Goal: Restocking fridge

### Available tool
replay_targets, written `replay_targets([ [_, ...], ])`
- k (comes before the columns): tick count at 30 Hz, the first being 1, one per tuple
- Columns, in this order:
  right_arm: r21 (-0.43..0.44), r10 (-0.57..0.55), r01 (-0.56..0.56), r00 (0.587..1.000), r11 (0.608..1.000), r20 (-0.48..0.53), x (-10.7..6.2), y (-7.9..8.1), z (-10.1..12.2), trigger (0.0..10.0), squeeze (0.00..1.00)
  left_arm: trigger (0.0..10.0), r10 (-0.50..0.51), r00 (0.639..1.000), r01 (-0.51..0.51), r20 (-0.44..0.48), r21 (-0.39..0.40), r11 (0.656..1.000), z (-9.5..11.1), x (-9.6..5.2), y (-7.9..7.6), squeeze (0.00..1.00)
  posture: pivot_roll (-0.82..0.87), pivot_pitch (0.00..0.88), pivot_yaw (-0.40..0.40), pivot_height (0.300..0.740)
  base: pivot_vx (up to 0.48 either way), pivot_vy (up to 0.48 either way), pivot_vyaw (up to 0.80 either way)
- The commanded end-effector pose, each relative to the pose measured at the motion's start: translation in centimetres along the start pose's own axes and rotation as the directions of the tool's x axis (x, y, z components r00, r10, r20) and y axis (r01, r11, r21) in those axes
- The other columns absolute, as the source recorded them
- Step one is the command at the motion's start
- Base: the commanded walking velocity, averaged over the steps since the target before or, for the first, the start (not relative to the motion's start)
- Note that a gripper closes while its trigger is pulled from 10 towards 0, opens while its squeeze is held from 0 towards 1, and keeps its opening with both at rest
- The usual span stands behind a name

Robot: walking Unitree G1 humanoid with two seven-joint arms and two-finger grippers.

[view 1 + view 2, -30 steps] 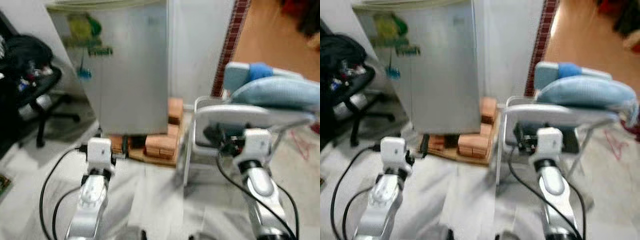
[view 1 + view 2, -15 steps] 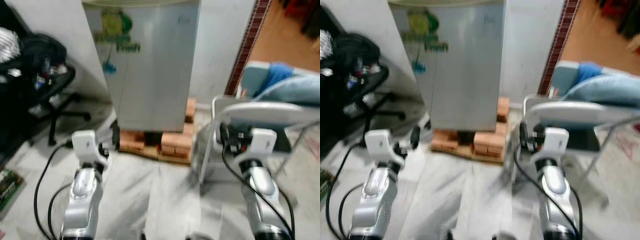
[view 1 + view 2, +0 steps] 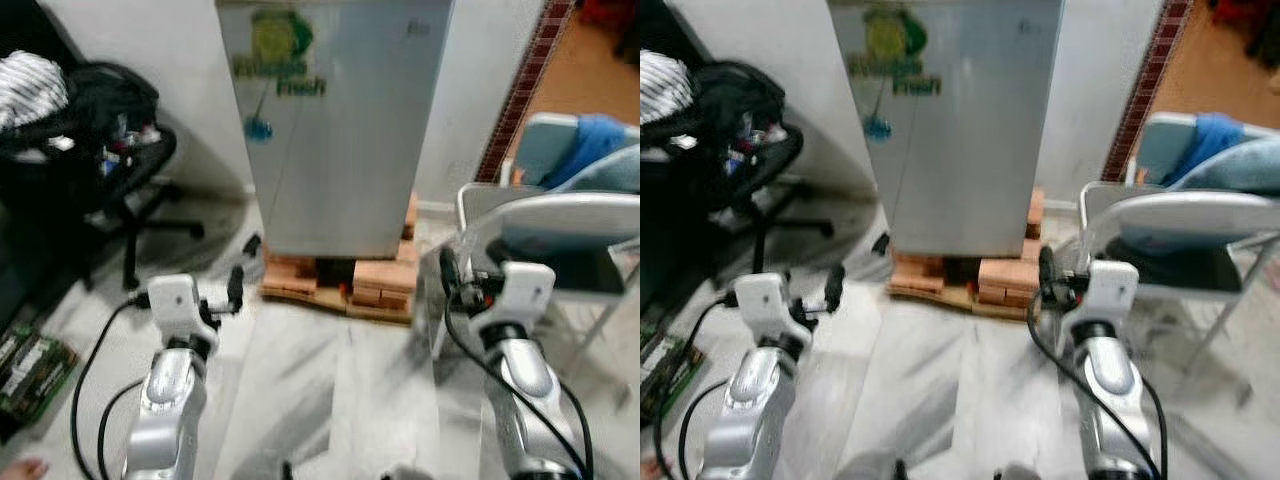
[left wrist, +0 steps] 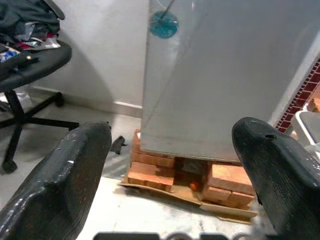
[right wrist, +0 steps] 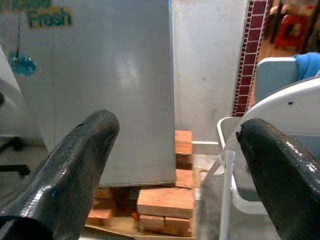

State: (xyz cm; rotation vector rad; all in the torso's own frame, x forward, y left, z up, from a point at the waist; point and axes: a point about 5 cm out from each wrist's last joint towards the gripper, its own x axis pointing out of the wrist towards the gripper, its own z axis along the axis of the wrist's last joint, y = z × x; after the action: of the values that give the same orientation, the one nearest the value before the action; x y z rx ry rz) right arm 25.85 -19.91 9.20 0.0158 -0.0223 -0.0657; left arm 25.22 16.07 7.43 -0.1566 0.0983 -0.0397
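Observation:
A silver fridge (image 3: 340, 120) stands straight ahead with its door shut and a green "Fresh" sticker near the top. It rests on red bricks (image 3: 375, 285) over a flat board. My left gripper (image 4: 172, 127) is held out low in front of me, open and empty, aimed at the fridge's lower left. My right gripper (image 5: 176, 122) is open and empty too, pointing at the fridge's right edge and the bricks. Both are still well short of the fridge.
A black office chair (image 3: 110, 140) piled with clutter stands at the left. A grey folding chair (image 3: 560, 215) with blue cloth on it is close by my right arm. Green packets (image 3: 30, 365) lie on the pale marble floor at the left.
The whole view has swung, so the fridge now sits in the middle and looks about as far away as before. Both arms keep the same outstretched pose with fingers apart.

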Motion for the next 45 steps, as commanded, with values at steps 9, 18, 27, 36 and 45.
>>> replay_targets([
  [9, 0.114, 0.079, -0.078, 0.997, 0.990, -0.012, -0.1, 2.7, -0.3, 10.0, 0.00, 10.0, 0.008, 1.000, -0.012, 0.030, 0.134, 0.991, 1.7, 0.7, 1.2, 0.00, 0.04, 0.067, 0.078, 0.740, 0.000, 0.480, 0.00],
  [18, 0.117, 0.087, -0.081, 0.995, 0.990, -0.044, -0.5, 3.3, -0.7, 10.0, 0.00, 10.0, -0.014, 1.000, 0.015, -0.007, 0.111, 0.994, 0.6, 0.9, 0.5, 0.00, 0.03, 0.076, 0.053, 0.740, 0.000, 0.480, -0.36],
  [27, 0.075, 0.111, -0.109, 0.994, 0.991, -0.023, 0.3, 3.7, -0.6, 10.0, 0.00, 10.0, -0.039, 0.999, 0.040, -0.011, 0.092, 0.995, 0.3, 1.0, -0.3, 0.00, 0.02, 0.083, 0.062, 0.740, 0.000, 0.461, -0.80],
  [36, 0.060, 0.165, -0.164, 0.986, 0.985, 0.001, 0.2, 4.9, -0.3, 10.0, 0.00, 10.0, -0.040, 0.999, 0.042, -0.021, 0.111, 0.993, 0.5, 1.1, 0.2, 0.00, 0.03, 0.097, 0.062, 0.740, 0.000, 0.468, -0.58],
  [45, 0.062, 0.151, -0.150, 0.988, 0.987, -0.008, 0.0, 4.3, -0.5, 10.0, 0.00, 10.0, -0.077, 0.997, 0.078, -0.018, 0.096, 0.992, 0.2, 0.9, -0.6, 0.00, 0.03, 0.094, 0.046, 0.740, 0.057, 0.437, -0.18],
])
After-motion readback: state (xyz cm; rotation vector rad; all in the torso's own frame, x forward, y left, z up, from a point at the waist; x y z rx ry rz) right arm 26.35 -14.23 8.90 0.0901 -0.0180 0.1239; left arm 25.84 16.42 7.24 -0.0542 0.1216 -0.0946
